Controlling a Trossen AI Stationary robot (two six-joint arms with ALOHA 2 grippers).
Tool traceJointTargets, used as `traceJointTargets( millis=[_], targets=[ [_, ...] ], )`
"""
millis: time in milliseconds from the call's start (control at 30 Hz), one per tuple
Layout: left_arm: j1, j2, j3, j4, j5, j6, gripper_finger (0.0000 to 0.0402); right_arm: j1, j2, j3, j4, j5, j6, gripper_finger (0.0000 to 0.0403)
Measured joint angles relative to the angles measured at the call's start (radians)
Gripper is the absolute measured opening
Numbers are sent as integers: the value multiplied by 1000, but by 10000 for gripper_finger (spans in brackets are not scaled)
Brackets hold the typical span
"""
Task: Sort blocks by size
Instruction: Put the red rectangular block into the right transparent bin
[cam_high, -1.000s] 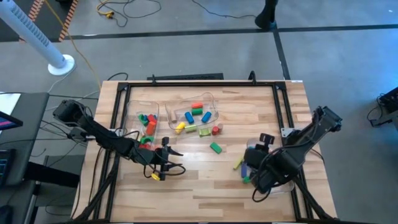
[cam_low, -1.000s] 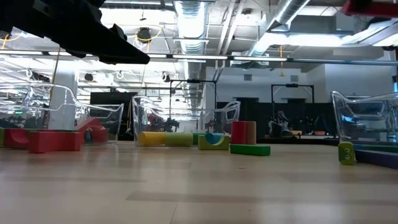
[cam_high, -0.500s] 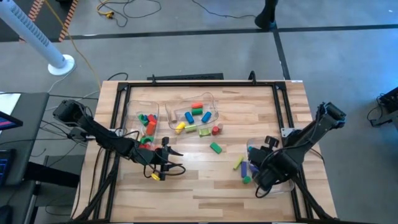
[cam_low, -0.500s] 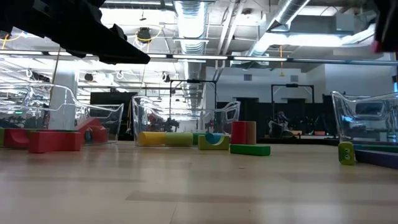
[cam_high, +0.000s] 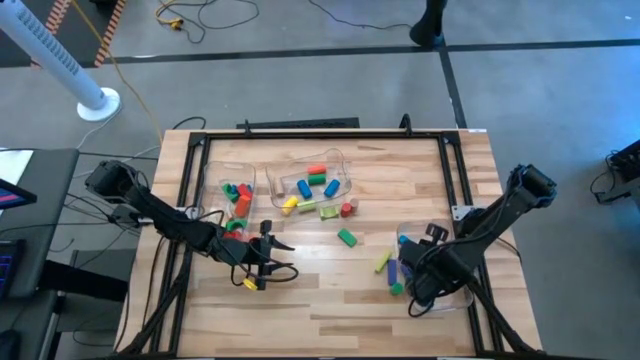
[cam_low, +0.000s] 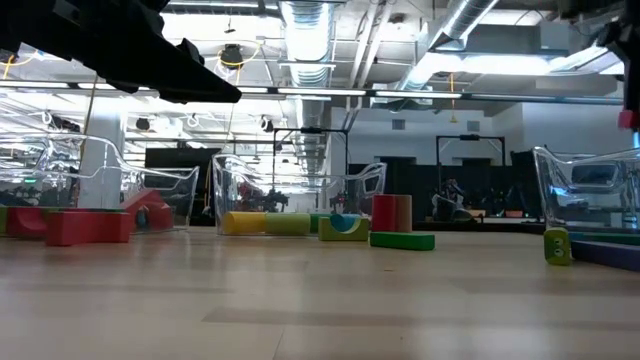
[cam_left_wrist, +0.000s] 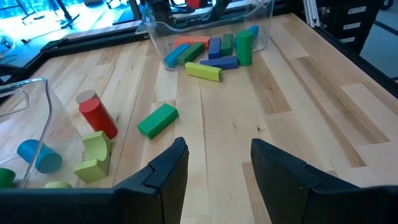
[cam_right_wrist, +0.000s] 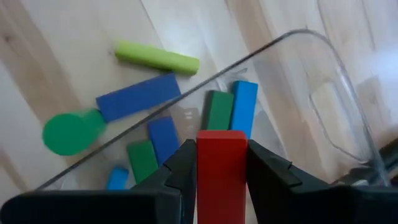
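A: Red, upright, pinched firmly in right gripper (cam_right_wrist: 221, 163): red block (cam_right_wrist: 221, 146). Hangs over clear bin (cam_right_wrist: 323, 68) at the desk's front right corner.

B: Risk on release?

A: Could clip the bin wall if let go too near the rim. Would then tumble out beside lime bar (cam_right_wrist: 157, 57), blue bar (cam_right_wrist: 137, 96) and green cylinder (cam_right_wrist: 71, 130), lying just outside on the desk. Could also land end-on atop the green and blue blocks inside and bounce.

B: Left side?

A: Left gripper (cam_left_wrist: 214, 168) with fingers apart, holding nothing, about midway between the desk's front and back edges, toward the left. Well apart from the right arm, so no clash likely.

B: Sorting error?

A: Possible. Looks longer than some bin contents; cannot tell for sure.
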Motion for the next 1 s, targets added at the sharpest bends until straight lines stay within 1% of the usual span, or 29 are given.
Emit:
traceJointTargets(
  millis=[500, 800, 1000],
  targets=[
    [0, 0, 0, 0, 0, -2, 169, 0, 0, -87, 69, -46, 34, 136],
    [0, 0, 0, 0, 0, -2, 169, 0, 0, -98, 96, -50, 44, 167],
    [0, 0, 0, 0, 0, -2, 169, 0, 0, -98, 96, -50, 44, 172]
  ],
)
